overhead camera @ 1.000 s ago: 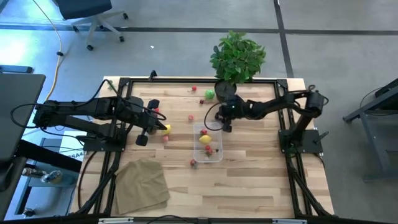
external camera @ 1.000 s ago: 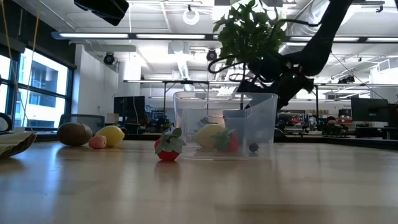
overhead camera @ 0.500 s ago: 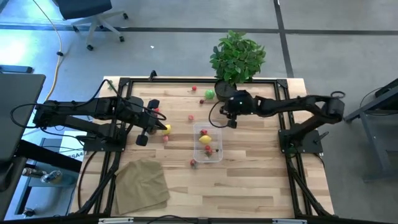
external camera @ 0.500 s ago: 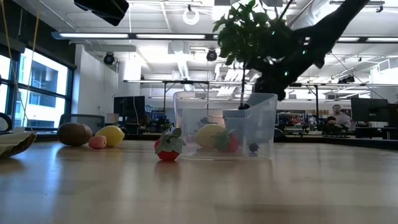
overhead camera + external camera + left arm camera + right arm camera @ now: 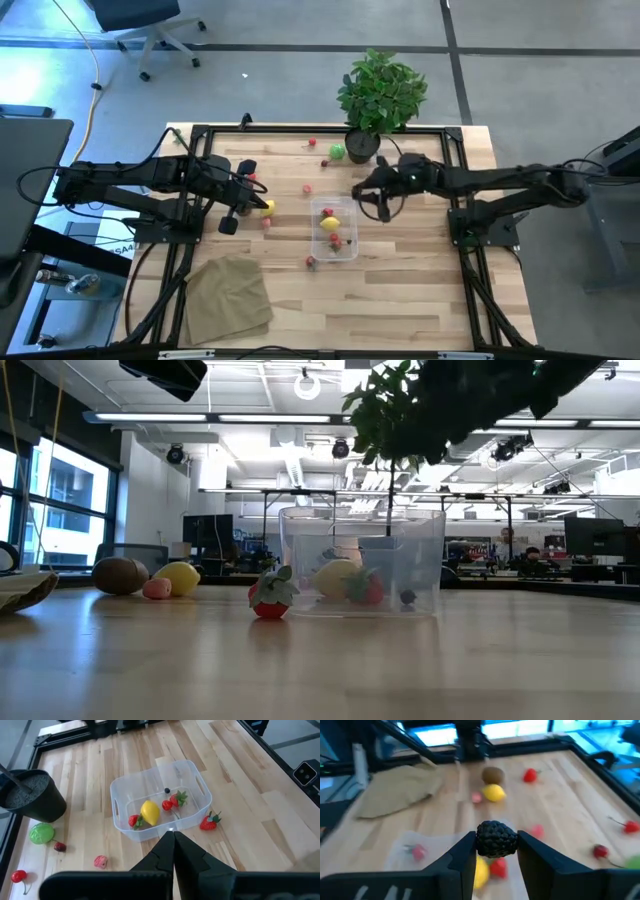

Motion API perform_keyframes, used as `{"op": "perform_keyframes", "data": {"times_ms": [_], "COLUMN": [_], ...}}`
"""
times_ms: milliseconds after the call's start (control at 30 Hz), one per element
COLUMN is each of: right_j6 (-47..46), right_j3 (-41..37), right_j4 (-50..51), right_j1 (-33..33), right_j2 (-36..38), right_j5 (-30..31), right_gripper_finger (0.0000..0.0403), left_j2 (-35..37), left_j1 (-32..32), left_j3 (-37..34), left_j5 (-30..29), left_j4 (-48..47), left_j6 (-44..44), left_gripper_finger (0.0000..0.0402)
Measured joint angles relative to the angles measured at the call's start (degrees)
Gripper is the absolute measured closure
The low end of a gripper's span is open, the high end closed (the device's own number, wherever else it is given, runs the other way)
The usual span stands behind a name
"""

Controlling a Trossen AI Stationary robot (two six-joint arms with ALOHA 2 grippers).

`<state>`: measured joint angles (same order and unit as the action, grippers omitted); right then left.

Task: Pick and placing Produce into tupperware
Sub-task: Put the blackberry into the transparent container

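The right gripper pinches a knobbly black berry, seemingly just beside the clear, round-cornered tupperware; the left gripper sits closed, empty.

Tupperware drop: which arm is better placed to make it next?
Right. Its end effector already grips a blackberry beside the tupperware; the left end effector is shut and empty.
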<state>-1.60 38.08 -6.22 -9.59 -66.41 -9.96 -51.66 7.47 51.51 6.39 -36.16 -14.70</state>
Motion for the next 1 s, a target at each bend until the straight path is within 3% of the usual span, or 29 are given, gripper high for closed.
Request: {"op": "perform_keyframes", "data": {"times_ms": [233,600,800,1000], "right_j6": [-0.99,4.5,8.69,11.47], "right_j3": [9.84,31.83,42.13,47.66], "right_j4": [14.13,43.73,52.79,57.64], "right_j1": [6.57,7.4,7.4,7.4], "right_j2": [-5.22,-29.81,-40.83,-47.06], "right_j5": [6.62,9.94,10.38,10.41], "right_gripper_finger": [0.0289,0.0289,0.0289,0.0289], "left_j2": [0.0,0.0,-0.02,-0.02], "left_j1": [0.01,0.01,-0.01,-0.01], "left_j3": [0.0,0.0,-0.01,0.0], "left_j5": [0.01,0.0,0.0,0.0], "left_j4": [0.02,0.0,-0.02,-0.01], "left_j6": [0.0,0.0,0.0,0.0], "left_gripper_finger": [0.0401,0.0401,0.0401,0.0401]}}
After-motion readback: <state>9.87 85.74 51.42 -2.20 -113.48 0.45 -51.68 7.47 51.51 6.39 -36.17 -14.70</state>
